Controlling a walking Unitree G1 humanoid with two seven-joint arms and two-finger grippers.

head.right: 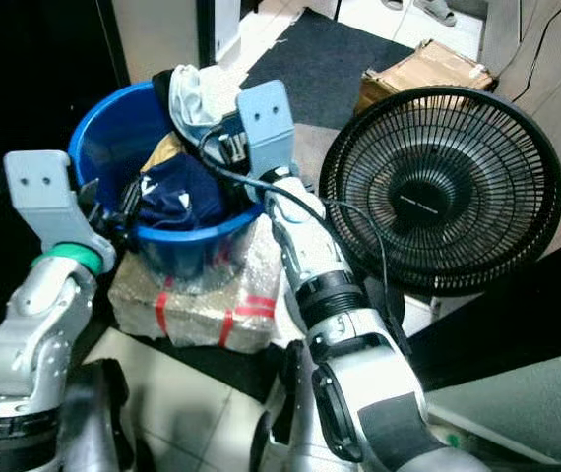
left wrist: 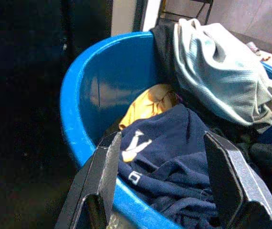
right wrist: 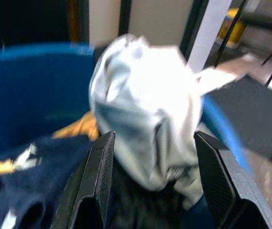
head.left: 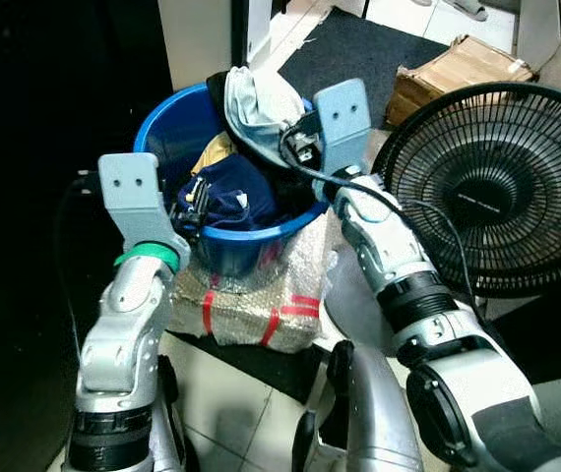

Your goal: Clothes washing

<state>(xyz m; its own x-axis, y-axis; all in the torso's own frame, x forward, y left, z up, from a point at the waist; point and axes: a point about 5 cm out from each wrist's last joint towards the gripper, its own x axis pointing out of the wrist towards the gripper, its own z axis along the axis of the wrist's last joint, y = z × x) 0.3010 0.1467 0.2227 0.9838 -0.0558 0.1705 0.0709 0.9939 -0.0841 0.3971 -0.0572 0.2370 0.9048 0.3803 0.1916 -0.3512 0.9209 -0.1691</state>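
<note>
blue tub (head.left: 167, 128): navy garment (left wrist: 174, 157), white print unreadable | left gripper (left wrist: 162, 176) fingers wide; right gripper (right wrist: 150, 176) fingers wide

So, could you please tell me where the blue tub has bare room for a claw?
Inside the blue tub, the bare patch is along its left wall, bordered by the yellow cloth and navy garment. The right side is crowded: the pale grey garment drapes over the rim, with the right claw open around it. The left claw is open over the navy garment.
</note>
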